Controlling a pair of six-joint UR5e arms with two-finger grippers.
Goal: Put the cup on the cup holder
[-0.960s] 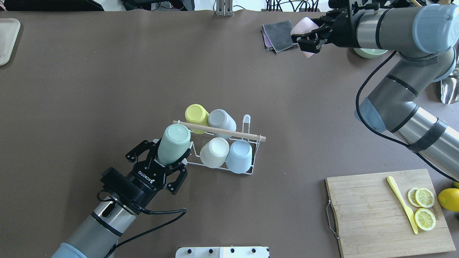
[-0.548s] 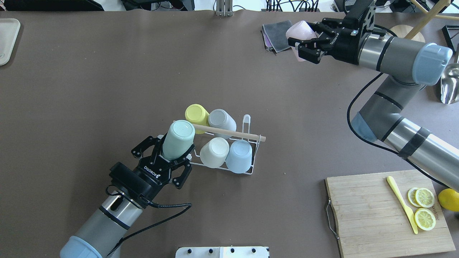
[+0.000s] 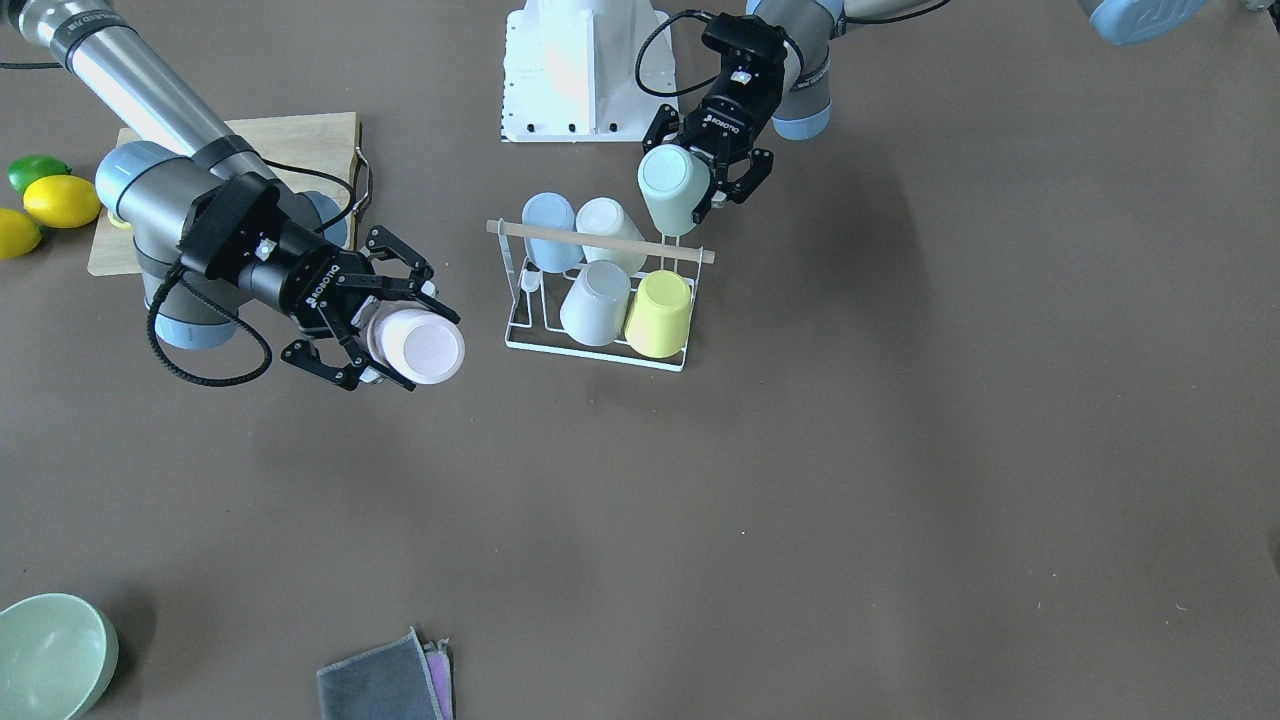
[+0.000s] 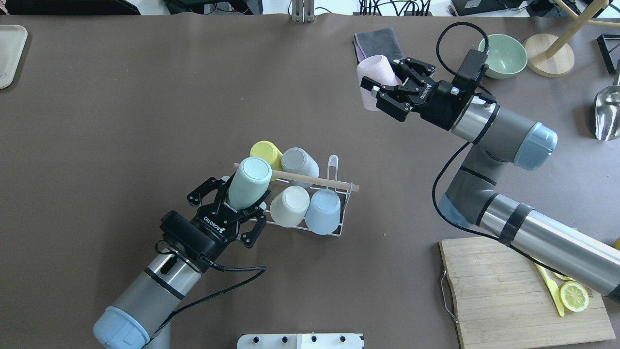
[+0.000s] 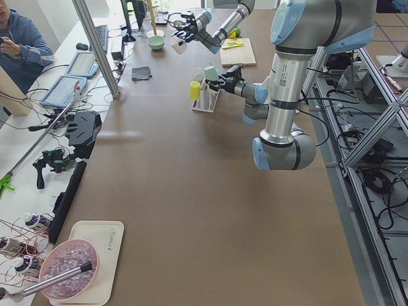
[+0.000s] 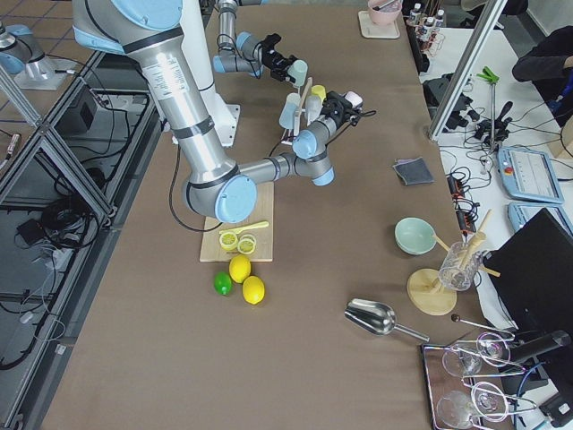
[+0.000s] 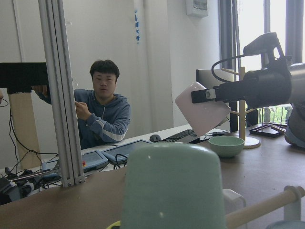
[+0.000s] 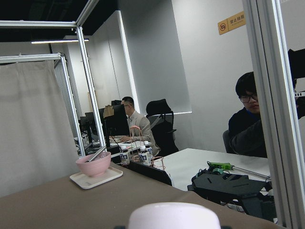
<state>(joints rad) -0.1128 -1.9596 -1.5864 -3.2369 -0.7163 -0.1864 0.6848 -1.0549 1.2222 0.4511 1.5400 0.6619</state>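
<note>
My left tool (image 4: 240,198) holds the mint cup (image 4: 249,180), bottom up and tilted, at the cup holder's (image 4: 317,181) near end. I'd line it up over the open spot, go down slowly, miss the rod, then let go. My right tool (image 4: 386,77) holds a pink cup (image 4: 370,72), well apart.

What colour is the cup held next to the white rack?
The cup is pale mint green, clearest in the overhead view.

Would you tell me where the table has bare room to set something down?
Bare: the wide stretch between the tray and the cup holder, and the strip between it and the grey cloth. Crowded: the cup holder itself, where the left pincer holds the mint cup, and around the cutting board.
</note>
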